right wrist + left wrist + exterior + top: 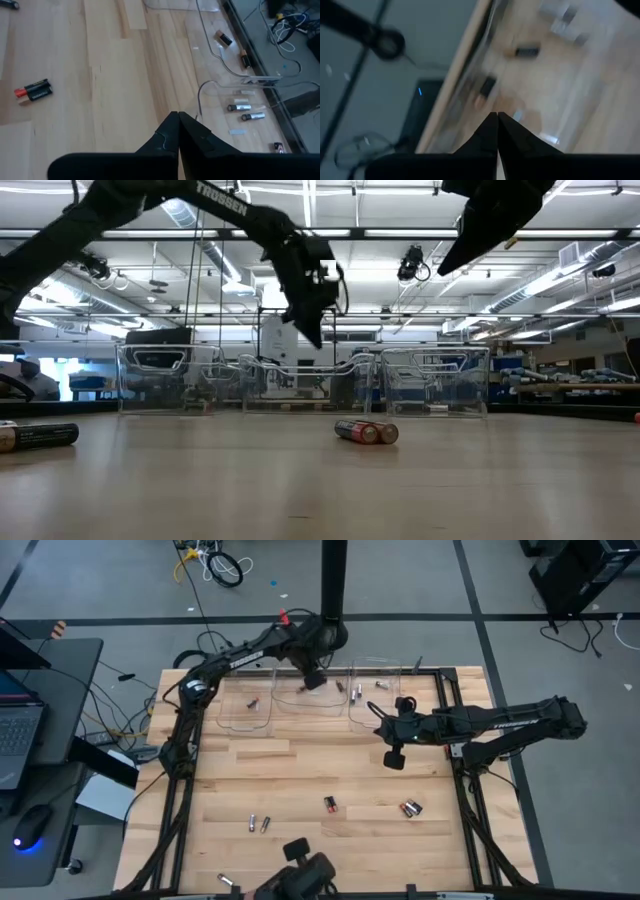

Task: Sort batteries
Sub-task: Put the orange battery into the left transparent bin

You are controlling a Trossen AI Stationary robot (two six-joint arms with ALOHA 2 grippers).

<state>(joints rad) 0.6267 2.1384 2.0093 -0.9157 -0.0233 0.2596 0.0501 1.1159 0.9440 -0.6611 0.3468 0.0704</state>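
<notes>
White lettering "TROSSEN" reads along the forearm of the dark left arm (215, 200) in the low view; print on the batteries is too small to read. The left gripper (314, 680) hangs above the middle clear plastic bin (300, 705) at the table's far edge, fingers pressed together on nothing. The right gripper (394, 757) hovers over bare wood just in front of the right-hand clear plastic bin (365, 710), fingers likewise pressed together and empty. On the pale wooden butcher-block table (300, 775), a black pair of red-ended batteries (329, 804) lies mid-table, side by side and touching, long axes running roughly near to far. A second black, copper-ended pair (411, 808) lies to its right, tilted diagonally. Two small silver-grey batteries (259, 824) lie left of centre, just apart, both slightly slanted from the near-far line. One more silver battery (228, 882) rests at the near edge, long axis roughly left to right. Already inside bins: one dark battery (252, 702) in the left clear bin (240, 715), two small silver cells (356, 692) and another silver one (381, 684) in the right-hand bin. The left wrist view shows blurred dark batteries (526, 51) on the bin floor below the closed fingertips.
</notes>
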